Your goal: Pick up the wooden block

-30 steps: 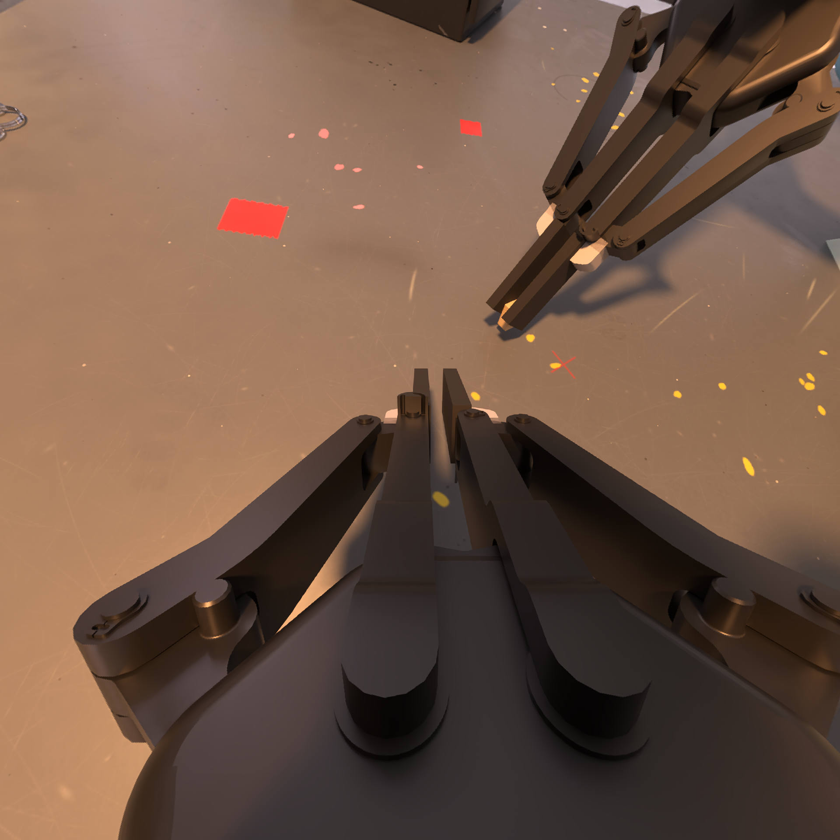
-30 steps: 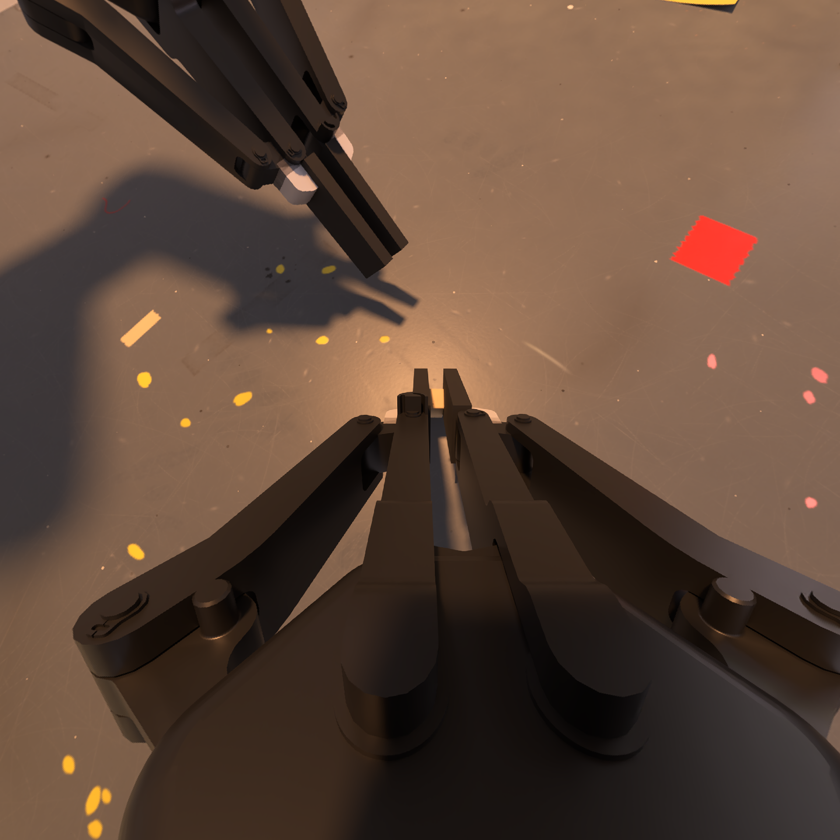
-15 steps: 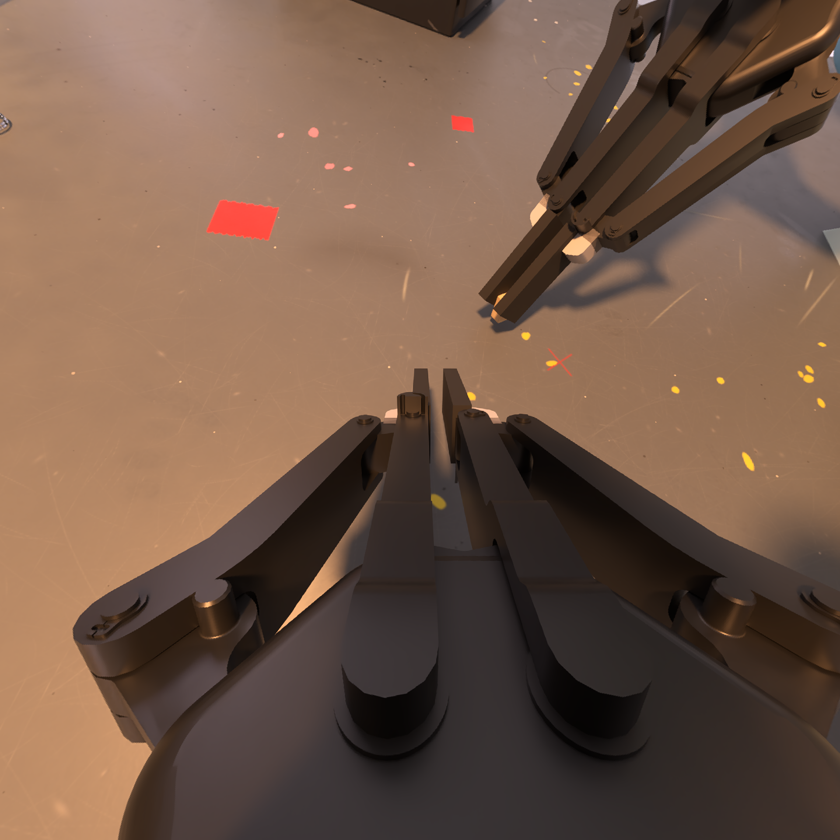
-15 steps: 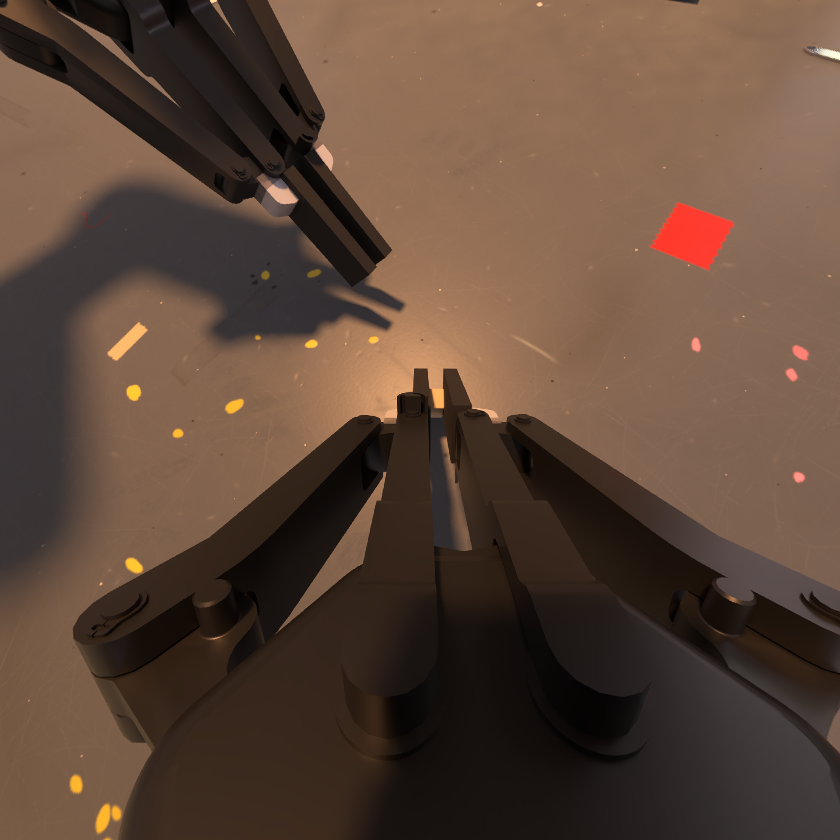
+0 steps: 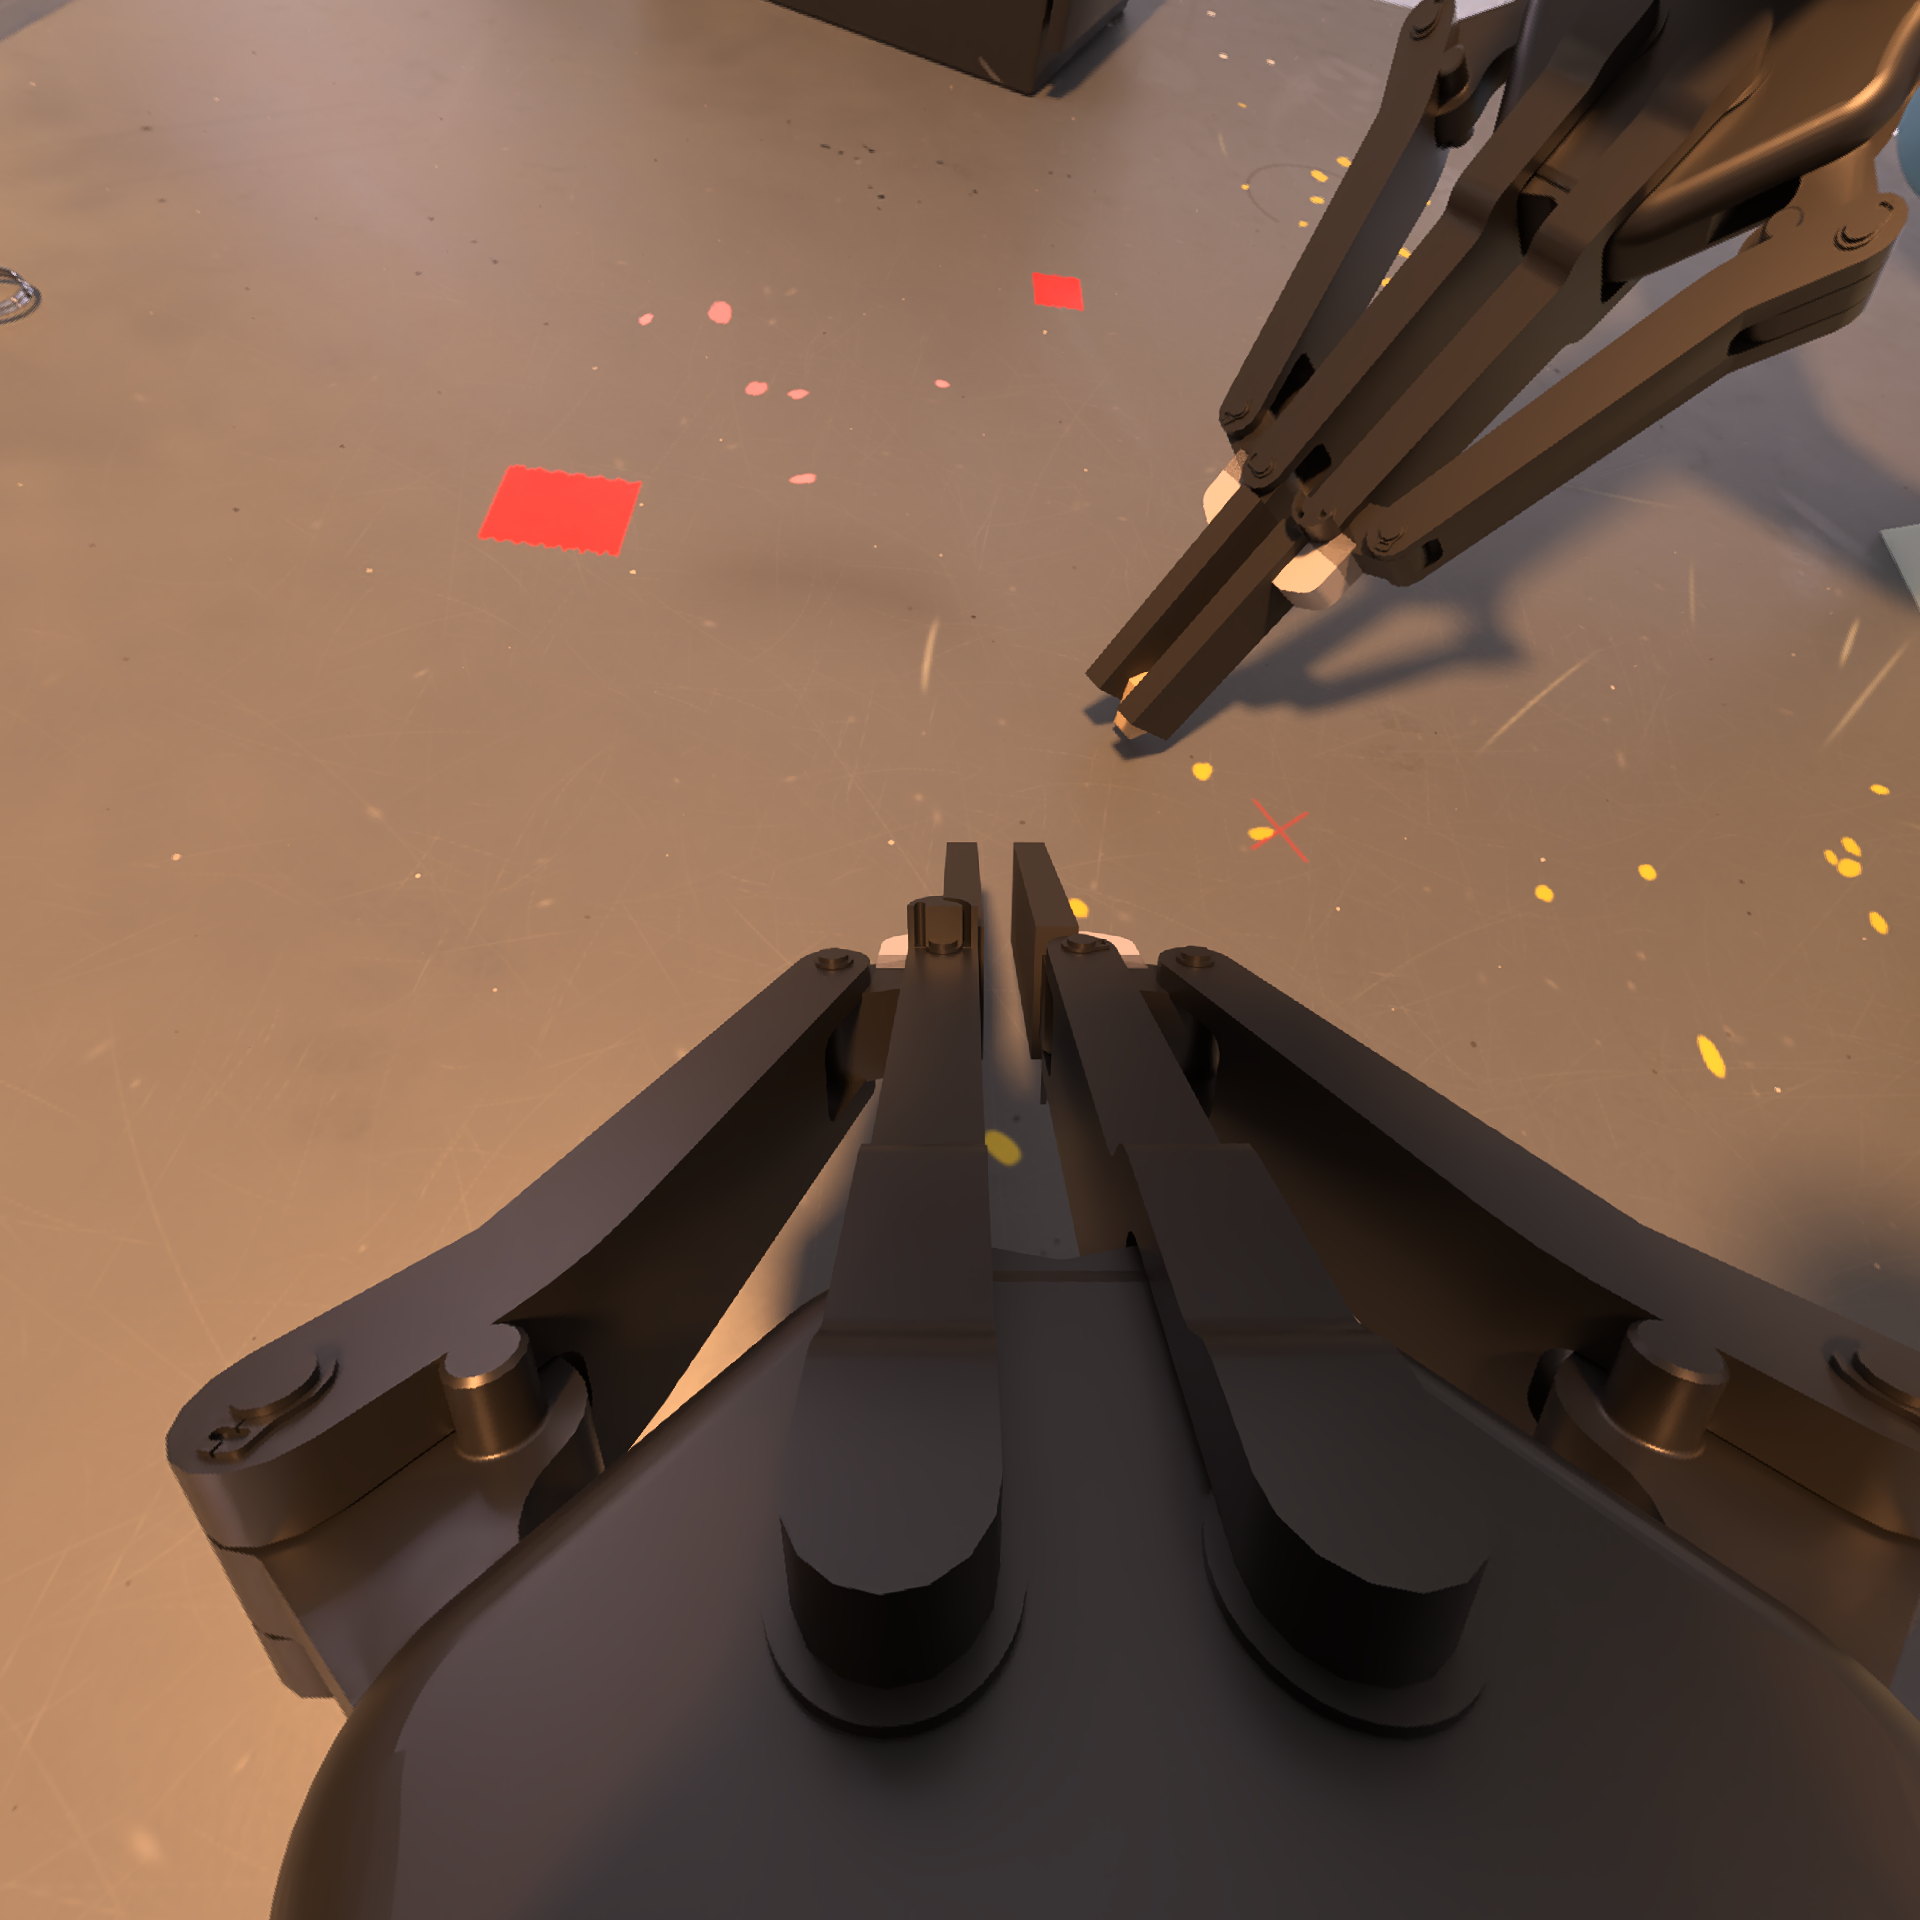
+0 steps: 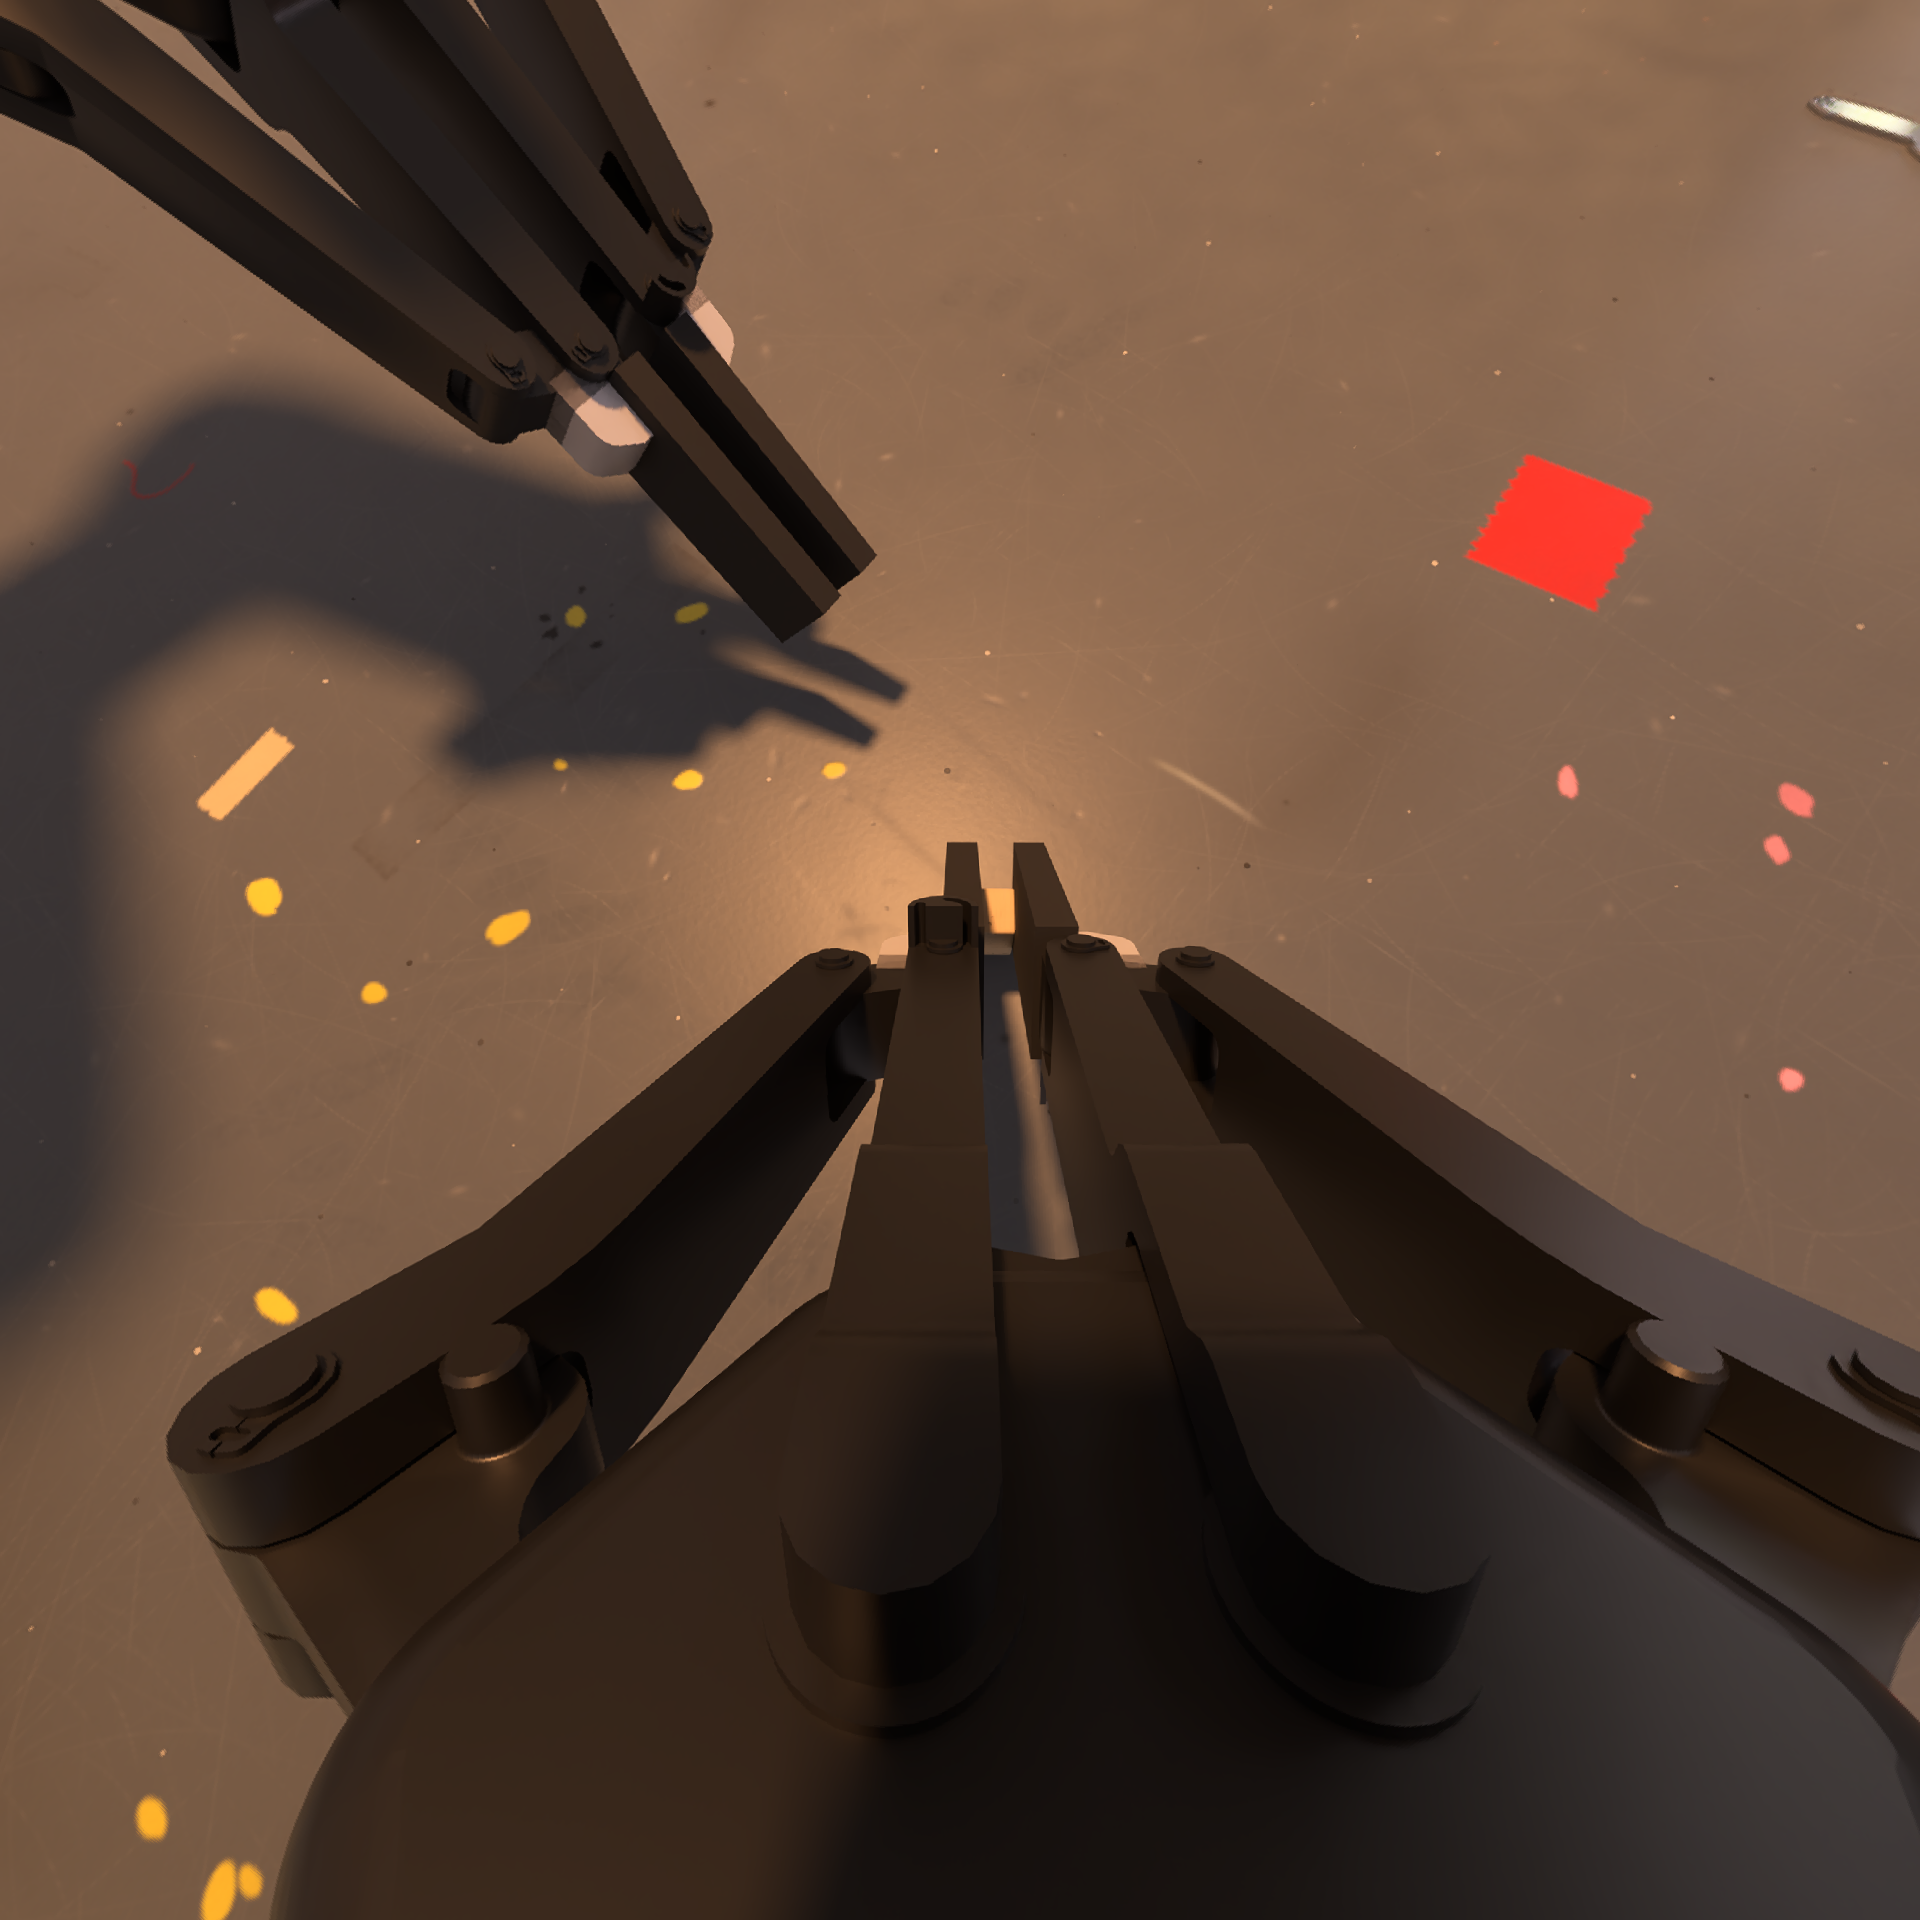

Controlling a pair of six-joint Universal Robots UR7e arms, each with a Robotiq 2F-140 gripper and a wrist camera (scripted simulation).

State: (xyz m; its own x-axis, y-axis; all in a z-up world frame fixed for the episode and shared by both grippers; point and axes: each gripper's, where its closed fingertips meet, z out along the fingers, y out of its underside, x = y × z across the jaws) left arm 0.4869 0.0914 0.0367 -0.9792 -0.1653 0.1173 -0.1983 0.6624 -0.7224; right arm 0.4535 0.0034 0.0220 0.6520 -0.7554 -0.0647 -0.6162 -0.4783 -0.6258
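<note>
One brown, scratched counter (image 5: pixel 312 935) beneath everything. Two dark pincers above it, tips angled toward each other and close together near the counter's middle.

Left pincer (image 5: pixel 995 862): fingers drawn nearly together, only a narrow slit between the tips, nothing in it. Seen from the right wrist as a closed pair of bars (image 6: pixel 821 592), casting a broad shadow on the counter.

Right pincer (image 5: pixel 1127 707): clamped on one wooden block (image 5: pixel 1130 698), a small pale piece poking out at the very tips. Same block visible from the right wrist as a light sliver (image 6: pixel 1000 909) wedged between the two fingers. Tips low by the counter, with a shadow right under them; resting on it or just clear of it, impossible to tell.

One dark box (image 5: pixel 987 42) toward the far edge of the counter, cut off by the frame; contents not visible.

Two flat red squares: a larger one (image 5: pixel 561 509) out toward the left edge, a smaller one (image 5: pixel 1058 291) beyond it, nearer the far edge.

One tan strip (image 6: pixel 246 774) lying flat beside the left pincer's shadow.

One thin red cross mark (image 5: pixel 1280 831) just beside the right pincer's tips.

Six pink flecks (image 5: pixel 719 312) scattered between the two squares. Many yellow flecks (image 5: pixel 1709 1055) toward the right edge.
</note>
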